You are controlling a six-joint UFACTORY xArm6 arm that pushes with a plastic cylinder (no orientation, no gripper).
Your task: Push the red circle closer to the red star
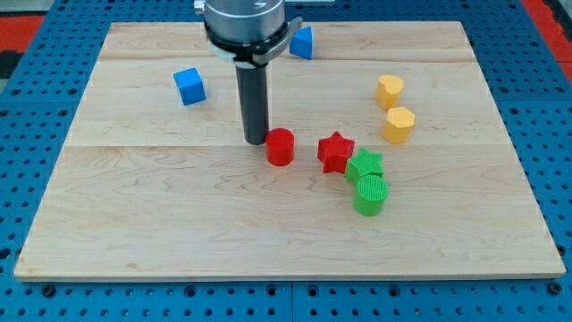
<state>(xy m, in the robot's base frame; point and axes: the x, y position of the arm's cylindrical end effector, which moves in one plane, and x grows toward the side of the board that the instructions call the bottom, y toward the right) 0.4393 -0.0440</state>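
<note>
The red circle (280,147) sits near the middle of the wooden board (161,215). The red star (335,152) lies just to its right, with a small gap between them. My tip (255,140) rests on the board right at the red circle's left side, touching it or nearly so. The rod rises straight up to the arm's head at the view's top.
A green star (365,165) touches the red star's lower right, with a green circle (370,194) just below it. Two yellow blocks (390,91) (399,124) stand at the right. A blue cube (189,86) is at upper left, another blue block (303,42) at top.
</note>
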